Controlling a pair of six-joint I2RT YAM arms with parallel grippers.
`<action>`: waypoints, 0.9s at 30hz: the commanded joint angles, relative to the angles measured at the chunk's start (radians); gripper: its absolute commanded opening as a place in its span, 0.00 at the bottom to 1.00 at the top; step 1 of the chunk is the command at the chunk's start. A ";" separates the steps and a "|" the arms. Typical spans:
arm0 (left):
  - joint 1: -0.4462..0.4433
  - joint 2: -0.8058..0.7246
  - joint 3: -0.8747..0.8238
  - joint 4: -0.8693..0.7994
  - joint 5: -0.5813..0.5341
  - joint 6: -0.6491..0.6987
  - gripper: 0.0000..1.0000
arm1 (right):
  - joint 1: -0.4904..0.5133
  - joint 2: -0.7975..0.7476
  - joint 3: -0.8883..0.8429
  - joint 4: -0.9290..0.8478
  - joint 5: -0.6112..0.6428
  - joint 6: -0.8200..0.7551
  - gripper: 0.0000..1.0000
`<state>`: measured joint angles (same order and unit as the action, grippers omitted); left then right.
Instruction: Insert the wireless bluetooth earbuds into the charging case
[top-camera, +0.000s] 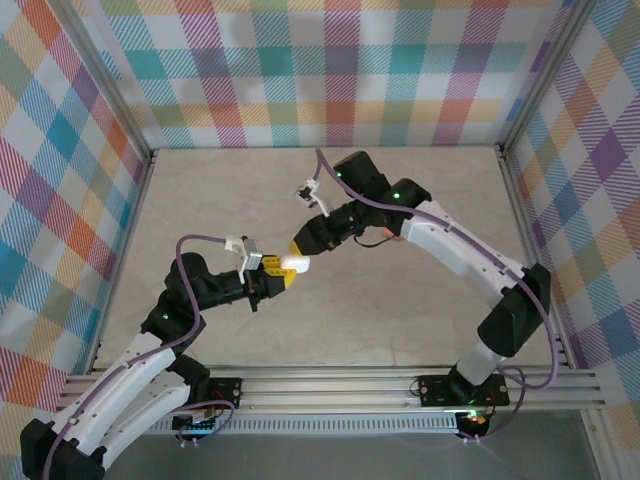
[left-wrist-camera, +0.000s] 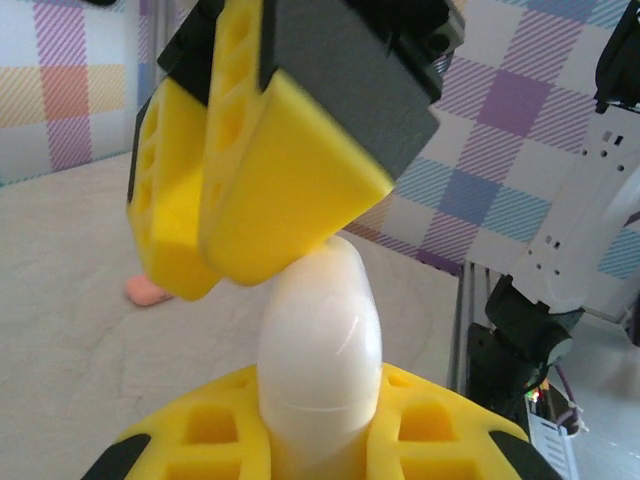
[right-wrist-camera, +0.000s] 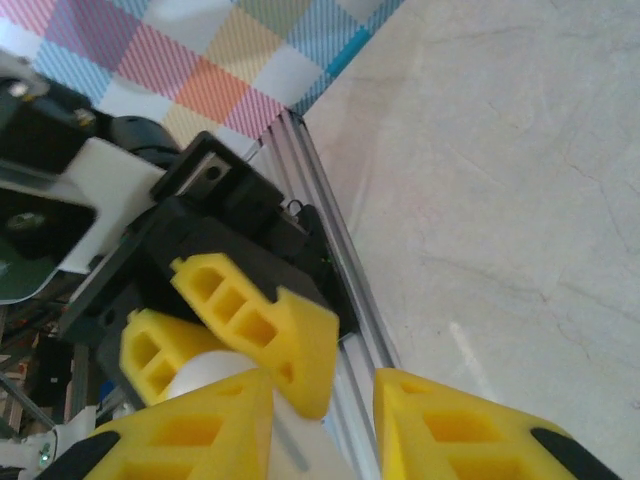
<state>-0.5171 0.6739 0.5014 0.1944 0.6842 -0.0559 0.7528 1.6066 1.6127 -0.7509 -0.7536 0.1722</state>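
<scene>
Left gripper (top-camera: 279, 272) clenched on shut white case (left-wrist-camera: 320, 350), contents hidden; right gripper (top-camera: 298, 247) at the case's top end, open or gripping I cannot tell

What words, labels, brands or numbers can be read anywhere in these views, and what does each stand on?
No text can be read.
Dark marks on the white tag, low right in the left wrist view: too small and blurred.
The white charging case shows no print.
</scene>
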 joint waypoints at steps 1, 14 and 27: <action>-0.004 -0.010 -0.018 0.079 -0.060 -0.019 0.00 | 0.005 -0.104 -0.049 0.040 -0.051 -0.022 0.34; 0.002 0.022 0.030 0.121 0.010 -0.203 0.00 | -0.056 -0.326 -0.382 0.513 0.034 0.095 0.66; 0.003 0.131 0.130 0.238 0.120 -0.390 0.00 | -0.056 -0.289 -0.483 0.737 -0.138 0.192 0.60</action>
<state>-0.5205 0.8017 0.5907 0.3542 0.7609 -0.3912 0.6987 1.3006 1.1477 -0.1036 -0.8227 0.3370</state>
